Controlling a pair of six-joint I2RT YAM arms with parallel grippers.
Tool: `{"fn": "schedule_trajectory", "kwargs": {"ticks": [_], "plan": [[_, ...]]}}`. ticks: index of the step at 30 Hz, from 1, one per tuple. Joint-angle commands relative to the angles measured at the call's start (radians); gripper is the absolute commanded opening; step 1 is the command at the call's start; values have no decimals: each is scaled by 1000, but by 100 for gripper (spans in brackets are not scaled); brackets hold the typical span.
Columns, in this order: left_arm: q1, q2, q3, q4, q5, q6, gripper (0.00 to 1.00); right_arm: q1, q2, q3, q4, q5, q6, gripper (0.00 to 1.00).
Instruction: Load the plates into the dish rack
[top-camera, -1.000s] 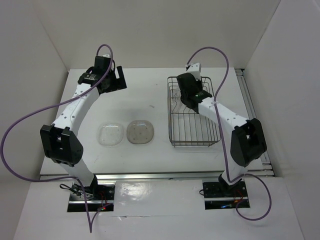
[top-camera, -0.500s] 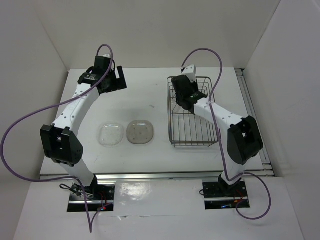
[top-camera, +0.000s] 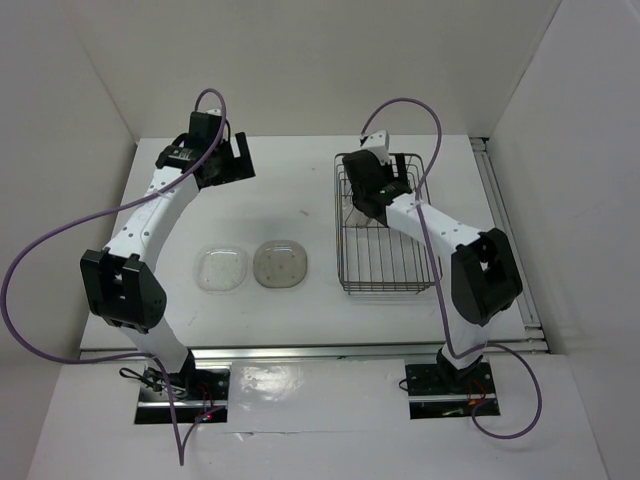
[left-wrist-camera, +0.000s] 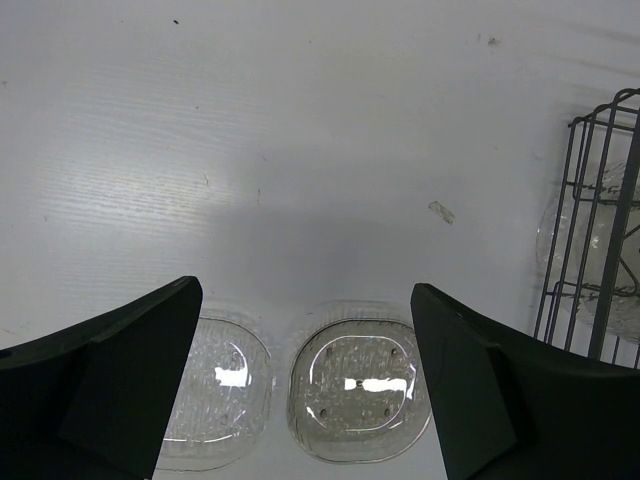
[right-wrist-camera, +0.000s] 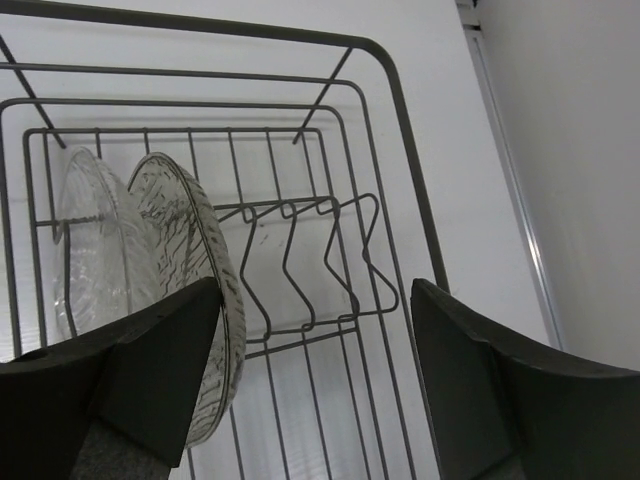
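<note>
plates, four in all. two standing on edge inside the dish rack (right-wrist-camera: 400, 130), side by side among the tines (right-wrist-camera: 300, 260): racked clear plate (right-wrist-camera: 85, 240) on the outside, racked tan plate (right-wrist-camera: 195, 250) next to it, leaning slightly. two more lying flat on the table (top-camera: 290, 190), side by side, left of the rack and apart from it: loose clear plate (top-camera: 221, 269), loose tan plate (top-camera: 281, 264).

right gripper (right-wrist-camera: 310, 300) low over the rack's far-left part, jaws spread wide, the racked tan plate's rim still between them. left finger just beside the racked tan plate's rim; touching or not, hard to say from this angle.

left gripper (left-wrist-camera: 305, 300) hanging well apart at the far left of the table, jaws spread, empty, looking down toward the two loose plates.

step in hand, as judged: clearing the right gripper after a placement. best done by lifting straight up, jaws kept wide, no sideways drift toward the leaning tan plate, no snagging on the rack wires. only then across to the loose plates. for those, likely a pinch at the rim, since flat and thin against the table.

counts: plates four, two clear and two greyish-tan, one of each racked and one of each loose. rack one. grippers two, both open. free tine loops beside the tan plate: three visible.
</note>
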Motion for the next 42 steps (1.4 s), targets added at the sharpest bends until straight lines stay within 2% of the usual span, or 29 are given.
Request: {"fn": "schedule_trajectory", "kwargs": {"ticks": [1, 4, 9, 11, 13, 16, 19, 23, 27, 32, 39, 42], "plan": [[5, 0, 42, 5, 11, 11, 100, -26, 5, 64, 10, -50, 35, 84], [5, 0, 42, 5, 22, 11, 100, -47, -36, 44, 28, -146, 57, 91], [5, 0, 42, 15, 31, 11, 100, -108, -142, 32, 42, -273, 109, 94], [5, 0, 33, 15, 31, 11, 100, -150, -191, 17, 65, -430, 130, 100], [5, 0, 22, 15, -11, 11, 100, -170, -274, -14, 77, -563, 155, 100], [17, 10, 13, -40, -22, -35, 100, -170, -370, -23, 71, -645, 186, 100], [39, -20, -56, -80, -10, -78, 100, -159, -438, -23, -4, -708, 204, 100], [112, -138, -205, -93, 30, -106, 100, -119, -522, -83, -4, -841, 204, 100], [172, -229, -338, -145, 40, -140, 100, -110, -570, -129, -1, -938, 204, 100], [172, -298, -466, -185, -5, -179, 100, -78, -608, -189, 43, -1021, 186, 100], [182, -283, -542, -197, -10, -86, 100, -58, -627, -210, 63, -1092, 157, 100], [225, -274, -570, -186, 0, -29, 100, -58, -636, -210, 63, -1106, 157, 100]]}}
